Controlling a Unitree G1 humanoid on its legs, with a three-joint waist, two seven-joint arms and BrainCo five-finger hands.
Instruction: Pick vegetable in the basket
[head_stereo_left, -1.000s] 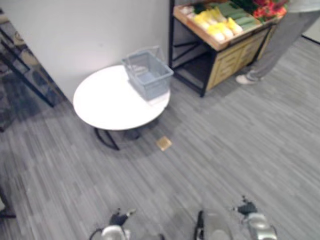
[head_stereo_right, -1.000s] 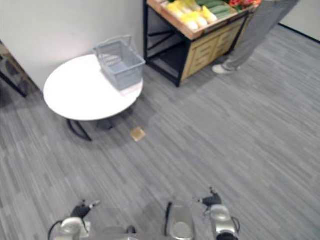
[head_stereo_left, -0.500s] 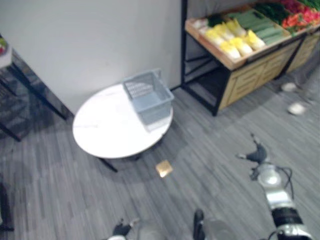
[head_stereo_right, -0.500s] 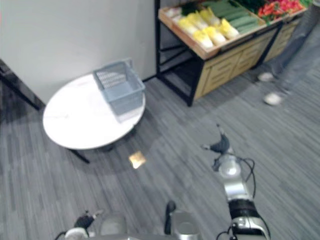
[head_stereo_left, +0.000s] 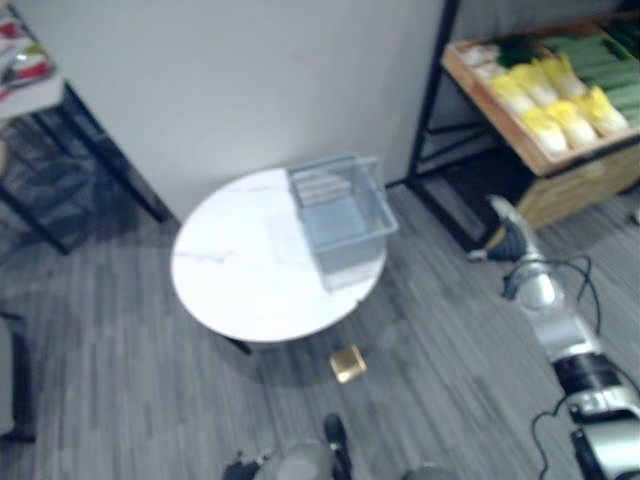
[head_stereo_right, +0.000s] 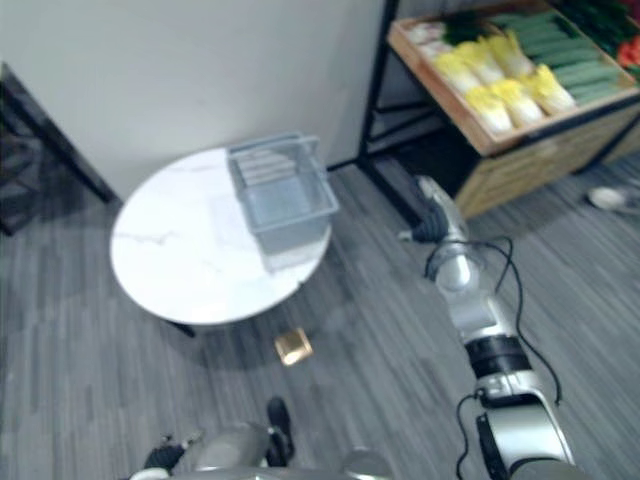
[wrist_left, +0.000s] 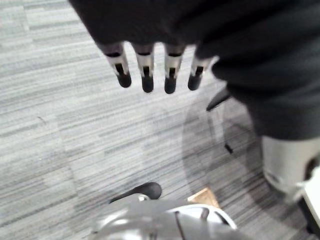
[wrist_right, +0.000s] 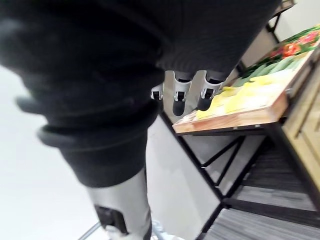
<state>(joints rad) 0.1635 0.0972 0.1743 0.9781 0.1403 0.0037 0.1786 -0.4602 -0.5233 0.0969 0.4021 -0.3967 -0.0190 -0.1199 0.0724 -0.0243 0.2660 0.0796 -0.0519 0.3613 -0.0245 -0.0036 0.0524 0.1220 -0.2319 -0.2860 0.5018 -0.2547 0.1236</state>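
Note:
A grey wire basket (head_stereo_left: 342, 215) stands on the right side of a round white table (head_stereo_left: 240, 285), and its inside looks bare. Yellow cabbages (head_stereo_right: 500, 85) and long green vegetables (head_stereo_right: 560, 50) lie in a wooden tray on a stand at the upper right. My right hand (head_stereo_left: 508, 235) is raised over the floor between the table and the stand, with nothing in it. In the right wrist view its fingers (wrist_right: 179, 97) hang relaxed toward the tray of vegetables (wrist_right: 240, 100). My left hand hangs low over the floor with straight fingers (wrist_left: 145, 75).
The vegetable stand has a black metal frame (head_stereo_left: 432, 110) with a lower shelf. A small golden-brown square (head_stereo_left: 347, 364) lies on the floor in front of the table. A table with dark legs (head_stereo_left: 60, 160) stands at the left wall. A person's shoe (head_stereo_right: 607, 197) is at the right edge.
The camera has swung, so the whole scene has shifted. My right arm has risen from low by the floor and stretched forward toward the stand. The person has stepped away to the right.

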